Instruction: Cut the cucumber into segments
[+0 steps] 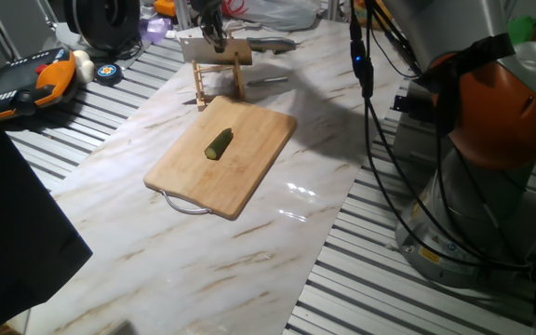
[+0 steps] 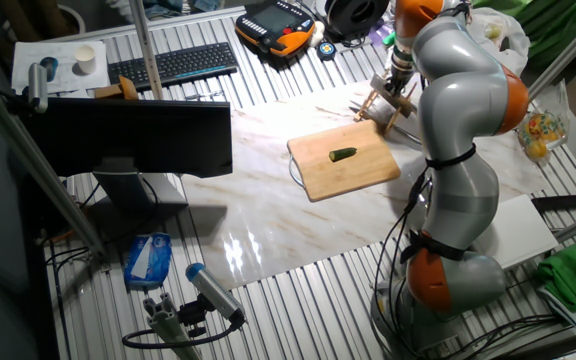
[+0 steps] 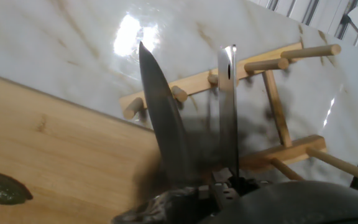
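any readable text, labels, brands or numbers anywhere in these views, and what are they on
None can be read.
Sticker low on the robot base: print too small to read.
Keyboard keys: too small to read.
Teach pendant: no legible marking.
Blue packet by the monitor: print blurred.
Cutting board, cucumber, wooden rack and knife: no text visible.

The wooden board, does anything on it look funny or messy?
Nothing looks spilled or broken. The wooden board lies flat on the marble table, and the cucumber sits near its middle, a short cut piece. The board is turned at an angle to the table's edge, which seems harmless.
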`<state>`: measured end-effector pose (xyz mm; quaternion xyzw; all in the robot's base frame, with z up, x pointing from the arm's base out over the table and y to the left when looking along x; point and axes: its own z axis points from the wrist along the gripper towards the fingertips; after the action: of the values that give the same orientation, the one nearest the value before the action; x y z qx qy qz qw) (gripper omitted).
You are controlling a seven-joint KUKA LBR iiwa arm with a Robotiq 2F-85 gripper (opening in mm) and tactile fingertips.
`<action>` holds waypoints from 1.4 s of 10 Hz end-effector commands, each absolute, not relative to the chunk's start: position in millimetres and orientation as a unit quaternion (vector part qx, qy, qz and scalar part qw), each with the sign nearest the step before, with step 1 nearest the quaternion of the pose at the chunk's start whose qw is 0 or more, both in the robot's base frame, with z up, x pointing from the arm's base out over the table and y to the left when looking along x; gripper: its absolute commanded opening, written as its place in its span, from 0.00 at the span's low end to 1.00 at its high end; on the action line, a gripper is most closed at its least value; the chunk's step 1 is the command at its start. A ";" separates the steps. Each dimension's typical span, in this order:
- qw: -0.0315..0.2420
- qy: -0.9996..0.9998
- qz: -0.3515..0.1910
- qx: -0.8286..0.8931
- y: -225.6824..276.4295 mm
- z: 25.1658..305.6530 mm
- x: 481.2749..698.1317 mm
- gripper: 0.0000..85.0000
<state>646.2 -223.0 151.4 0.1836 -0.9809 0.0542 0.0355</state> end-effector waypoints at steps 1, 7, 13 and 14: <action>0.035 -0.982 0.054 0.179 -221.5 152.9 644.0 0.01; 0.031 -0.987 0.050 0.149 -215.5 162.0 633.6 0.01; 0.040 -0.986 0.065 0.150 -228.4 166.5 632.8 0.01; 0.043 -0.985 0.064 0.152 -229.3 166.9 632.3 0.01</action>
<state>632.4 -229.3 167.0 0.1530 -0.9852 0.0643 0.0434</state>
